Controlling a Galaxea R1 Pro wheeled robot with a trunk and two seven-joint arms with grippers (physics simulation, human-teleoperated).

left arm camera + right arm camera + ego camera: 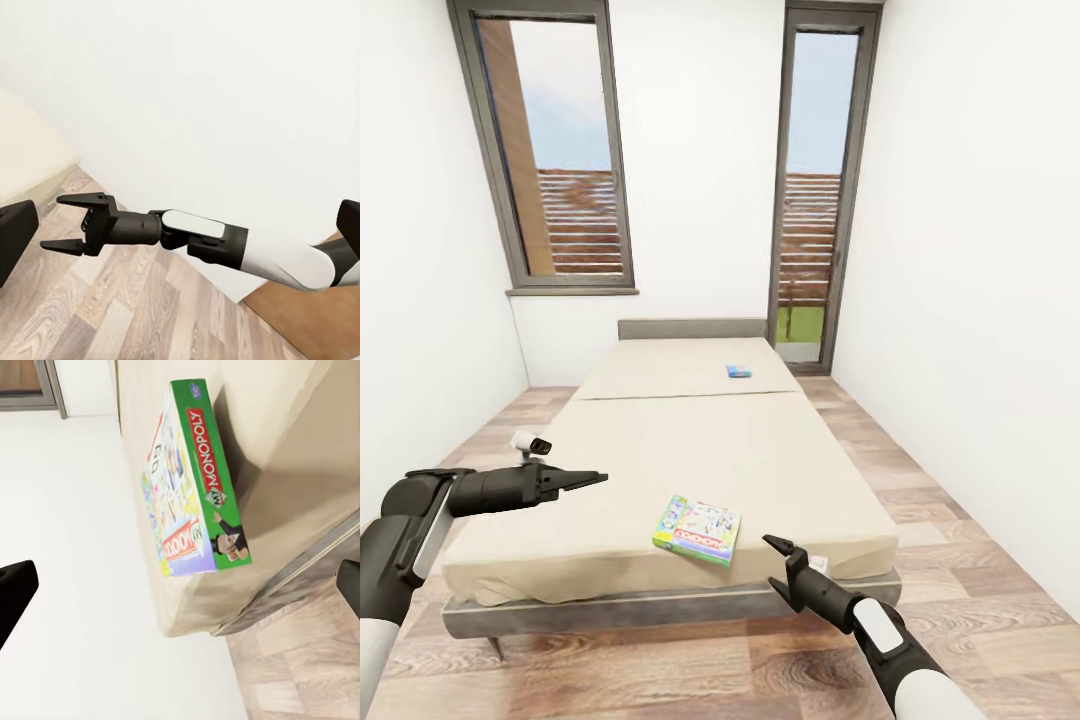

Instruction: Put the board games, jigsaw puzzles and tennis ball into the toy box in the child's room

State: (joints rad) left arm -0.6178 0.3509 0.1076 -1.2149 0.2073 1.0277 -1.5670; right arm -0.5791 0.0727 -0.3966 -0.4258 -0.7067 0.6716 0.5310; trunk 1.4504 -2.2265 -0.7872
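A: Two board games on the bed [660, 450], head view. My Monopoly box [698, 530] lies flat near the foot edge, a bit toward the right corner. Small blue box [738, 371] is up near the head end, right of centre; too small to read its label.

B: Grippers?

A: Left gripper [588, 479] hovers over the bed's left edge near the foot, pointing right across the mattress, apart from both boxes. Fingers look close together here; can't judge the gap from this angle. Right gripper [778, 565] sits just off the foot edge over the wood floor [960, 560], jaws spread, nothing between them. Near the Monopoly box, not touching.

B: Left wrist view?

A: Looks across at the right gripper [69, 223]: both fingers wide apart, empty, above the floor [112, 307]. White wall [225, 90] behind, corner of the mattress [30, 150] at the side. Left gripper's own fingertips [15, 240] show dark at both frame edges, well apart, holding nothing.

B: Right wrist?

A: My Monopoly box [195, 487] dead ahead, lying at the mattress [300, 472] edge, green side panel facing the camera. Bed frame [300, 570] and floor [300, 660] below it. Fingertips [13, 592] at the frame edges, wide open, clear of the box.
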